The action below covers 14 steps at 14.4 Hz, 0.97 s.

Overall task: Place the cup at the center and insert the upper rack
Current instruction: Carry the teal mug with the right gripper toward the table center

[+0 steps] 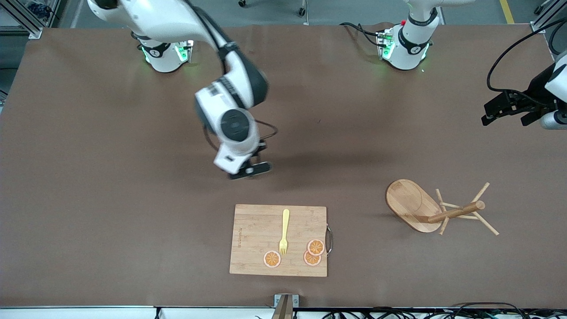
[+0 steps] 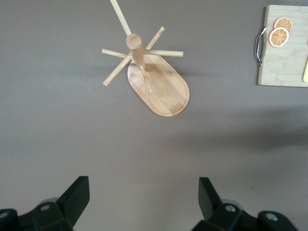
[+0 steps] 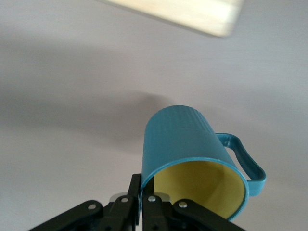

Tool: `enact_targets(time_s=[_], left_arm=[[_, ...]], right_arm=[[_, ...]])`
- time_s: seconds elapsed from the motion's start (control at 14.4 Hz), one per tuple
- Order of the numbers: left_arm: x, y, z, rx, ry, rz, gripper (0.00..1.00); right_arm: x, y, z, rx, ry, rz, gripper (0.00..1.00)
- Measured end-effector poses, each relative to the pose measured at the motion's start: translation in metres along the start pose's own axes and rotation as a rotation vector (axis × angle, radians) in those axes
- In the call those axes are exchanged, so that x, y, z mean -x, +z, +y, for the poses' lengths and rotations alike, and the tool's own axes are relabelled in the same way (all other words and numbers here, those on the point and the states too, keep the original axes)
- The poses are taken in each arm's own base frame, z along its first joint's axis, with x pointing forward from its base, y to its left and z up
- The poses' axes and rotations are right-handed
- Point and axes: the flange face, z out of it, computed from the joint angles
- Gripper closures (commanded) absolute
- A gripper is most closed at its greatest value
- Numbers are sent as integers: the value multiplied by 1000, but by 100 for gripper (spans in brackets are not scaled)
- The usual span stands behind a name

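The right gripper (image 3: 142, 199), over bare bench (image 1: 88, 177) just above the cutting board (image 1: 278, 239) in the front view, has its fingers (image 3: 132, 192) pinched tight on the rim of the cup (image 3: 195, 156); a rigid, probably light mug, likely slippery, so a wall pinch suits. The left gripper (image 2: 142, 195) waits wide open, empty, over the bench's left-arm end, with the upper rack (image 1: 436, 208) standing nearer the camera; stiff wood, best held by its post

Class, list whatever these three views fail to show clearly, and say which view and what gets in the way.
1. Front view: the cup is hidden under the right arm's wrist; only the right gripper tip shows.
2. Right wrist view: the cup has its rim's lower edge hidden by the gripper fingers; the cutting board is blurred.
3. Front view: the left arm behind the gripper is cut by the frame edge.
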Motion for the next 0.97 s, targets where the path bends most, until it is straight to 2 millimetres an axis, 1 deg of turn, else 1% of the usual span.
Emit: enact_targets(time_s=[0.07,0.14,0.21,0.28,0.49,0.62,0.69,0.83,0.9,0.97], left_arm=[[0,0,1,0,1,-4,0],[1,1,1,0,3,-6,0],[1,1,3,0,6,-8,0],[1,1,7,1,13,-9,0],[2,2,19,1,32,-10,0],[3,3,19,1,34,-20,0],[4,3,19,0,33,-26,0],[5,4,19,0,33,-37,0],[5,4,19,0,33,-39,0],[5,4,20,0,34,-40,0]], right_arm=[[5,11,-32,-5,17,19,100],[11,21,-59,-22,45,32,100],[16,27,-79,-52,80,40,100],[20,29,-94,-87,111,44,100],[30,20,-123,-168,169,44,100],[39,18,-149,-184,192,48,100],[45,24,-165,-184,191,47,100],[58,45,-190,-165,164,38,100],[63,55,-198,-151,149,36,100],[65,57,-203,-143,137,42,99]])
